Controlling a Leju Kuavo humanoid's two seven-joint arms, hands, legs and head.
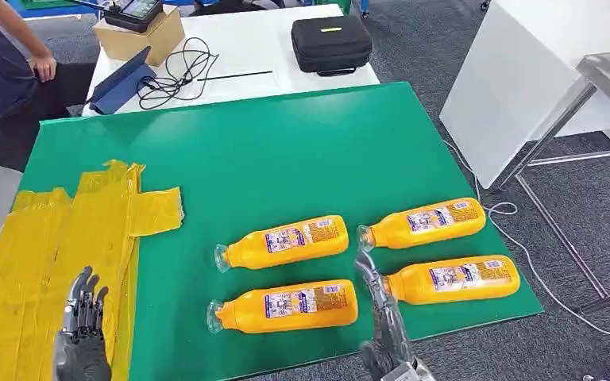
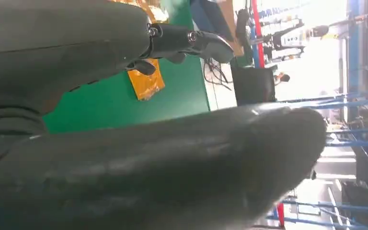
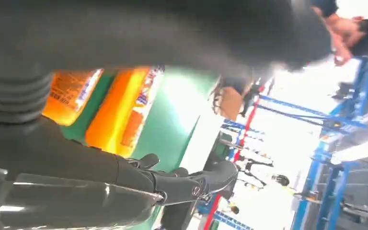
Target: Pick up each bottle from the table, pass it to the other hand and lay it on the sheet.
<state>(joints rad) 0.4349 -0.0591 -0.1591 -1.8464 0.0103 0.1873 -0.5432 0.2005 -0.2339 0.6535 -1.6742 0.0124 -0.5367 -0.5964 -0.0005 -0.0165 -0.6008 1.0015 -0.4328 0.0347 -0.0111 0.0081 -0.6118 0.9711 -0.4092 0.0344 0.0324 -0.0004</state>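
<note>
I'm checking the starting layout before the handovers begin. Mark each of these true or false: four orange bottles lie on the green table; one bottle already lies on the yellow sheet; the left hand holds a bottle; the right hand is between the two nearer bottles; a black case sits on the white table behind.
1. Four orange bottles lie on the green table. True: far-left bottle, far-right bottle, near-left bottle, near-right bottle.
2. One bottle lies on the yellow sheet. False: the sheet bears none.
3. The left hand holds a bottle. False: it is open above the sheet, holding nothing.
4. The right hand is between the two nearer bottles. True.
5. A black case sits on the white table. True.
</note>
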